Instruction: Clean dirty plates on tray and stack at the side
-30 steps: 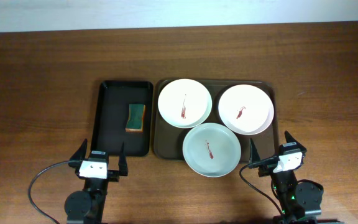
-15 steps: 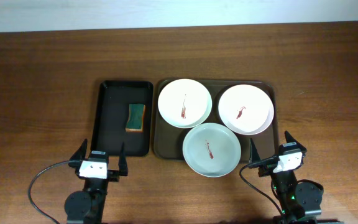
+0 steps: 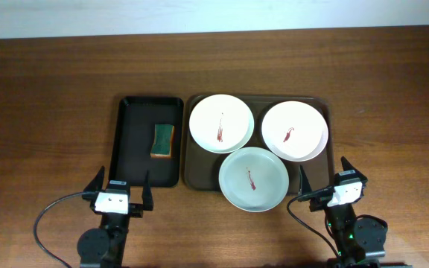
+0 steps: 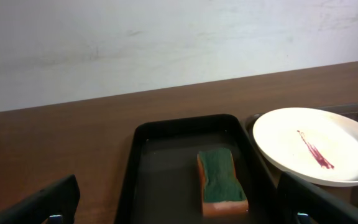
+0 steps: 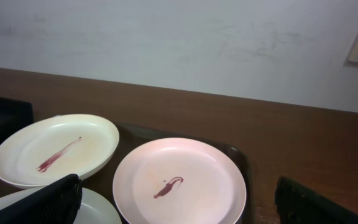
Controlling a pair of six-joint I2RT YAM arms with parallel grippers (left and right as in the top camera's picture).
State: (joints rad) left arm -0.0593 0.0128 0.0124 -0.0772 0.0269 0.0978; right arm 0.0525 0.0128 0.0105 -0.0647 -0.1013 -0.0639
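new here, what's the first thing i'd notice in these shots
Dark-red smears mark three plates on the brown tray: a white plate back left, a second white plate back right, a pale green plate in front. Left of it, a narrower black tray holds a green-topped sponge. The left gripper and right gripper sit open near the table front edge, holding nothing.
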